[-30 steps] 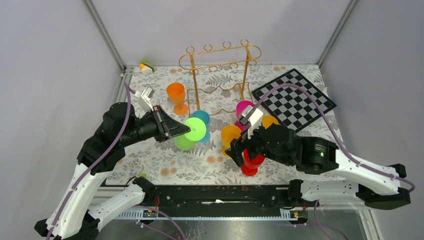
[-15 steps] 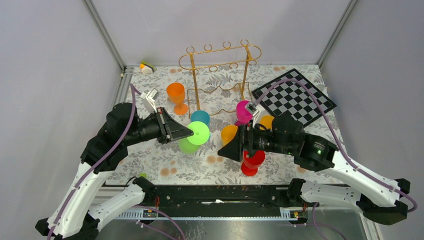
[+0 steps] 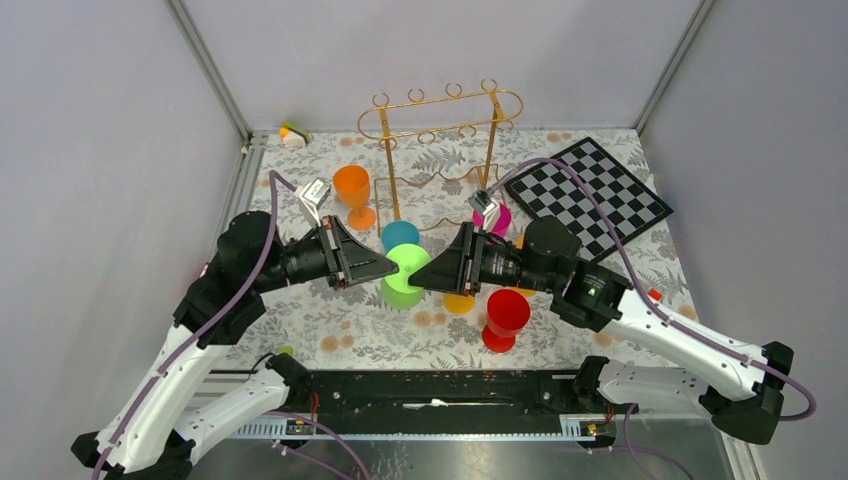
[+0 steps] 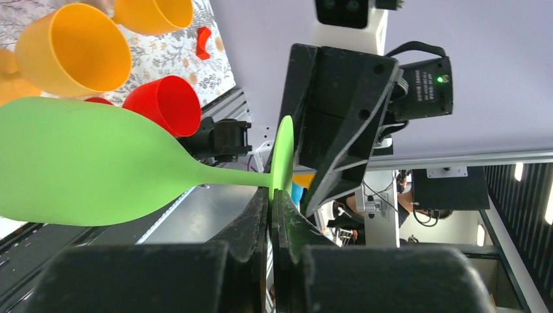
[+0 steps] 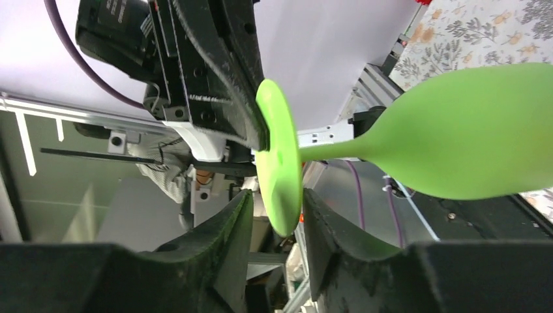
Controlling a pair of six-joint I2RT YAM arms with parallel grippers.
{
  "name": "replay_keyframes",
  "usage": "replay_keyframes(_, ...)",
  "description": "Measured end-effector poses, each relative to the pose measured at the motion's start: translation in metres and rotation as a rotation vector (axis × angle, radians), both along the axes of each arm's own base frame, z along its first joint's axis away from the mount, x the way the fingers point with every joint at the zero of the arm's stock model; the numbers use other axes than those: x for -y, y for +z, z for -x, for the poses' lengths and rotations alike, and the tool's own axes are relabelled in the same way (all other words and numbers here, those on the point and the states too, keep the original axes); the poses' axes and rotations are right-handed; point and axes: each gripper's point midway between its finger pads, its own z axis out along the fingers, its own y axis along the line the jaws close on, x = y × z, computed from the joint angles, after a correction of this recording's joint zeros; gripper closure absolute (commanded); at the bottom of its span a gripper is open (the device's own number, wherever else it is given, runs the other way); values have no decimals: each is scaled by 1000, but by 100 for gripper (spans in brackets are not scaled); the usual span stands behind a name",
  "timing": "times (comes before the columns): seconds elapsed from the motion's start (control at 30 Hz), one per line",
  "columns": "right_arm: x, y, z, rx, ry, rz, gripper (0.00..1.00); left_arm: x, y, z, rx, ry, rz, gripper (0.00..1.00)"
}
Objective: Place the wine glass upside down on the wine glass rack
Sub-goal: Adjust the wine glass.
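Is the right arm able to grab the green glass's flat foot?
Probably yes. The right gripper has a finger on each side of the flat foot of the green glass, with nothing between. The left gripper pinches only the opposite edge.

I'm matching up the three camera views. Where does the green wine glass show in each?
Top view: green glass at centre, between the two arms' tips.
Left wrist: green glass fills the left, foot at centre.
Right wrist: green glass bowl at right, foot at centre.
Shared landmark: the floral tablecloth.
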Motion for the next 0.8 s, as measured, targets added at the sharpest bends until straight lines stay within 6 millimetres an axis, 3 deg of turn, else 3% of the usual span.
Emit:
replay_keyframes(0.27,-5,4,-7,-50,-18,-30,86,3,10,4,20,-17,35,100)
replay_keyframes(0.33,-5,6,-7,-55,-21,-34,100,3,10,4,23,-17,36,100)
replay_keyframes(0.47,-4,7,-8,-75,-33,-39,100,4,9,3,28,-17,40,99)
replay_keyframes(0.67,-3,5,-9,-73,-41,-32,100,4,10,3,33,-13,43,75)
replay_keyframes(0.8,0,-9,-10,-70,-49,27,100,4,4,2,21,-15,31,57)
